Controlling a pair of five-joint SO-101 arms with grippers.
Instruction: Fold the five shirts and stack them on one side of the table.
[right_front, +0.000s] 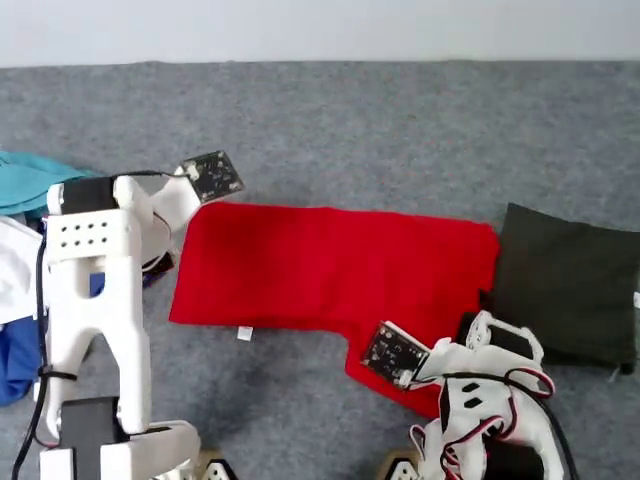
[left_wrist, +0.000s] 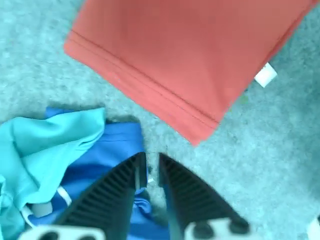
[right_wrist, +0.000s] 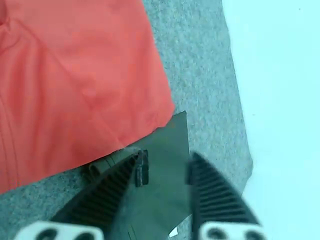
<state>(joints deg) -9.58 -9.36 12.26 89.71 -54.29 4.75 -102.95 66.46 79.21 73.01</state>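
Left pincer (left_wrist: 148, 162) parted a crack, empty, over edge of blue shirt (left_wrist: 107, 150); red shirt (left_wrist: 190, 55) just ahead. Right pincer (right_wrist: 165, 167) released, dark shirt (right_wrist: 170, 135) beneath it.

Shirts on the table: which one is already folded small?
The dark shirt on the right, a neat rectangle. The red shirt lies spread long; the teal shirt, white shirt and blue shirt lie bunched at the left.

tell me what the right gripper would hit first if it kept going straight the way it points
Most likely the dark shirt: the right gripper hangs open over its corner, tips aimed at the cloth, next to the red shirt. Its height above it is unclear.
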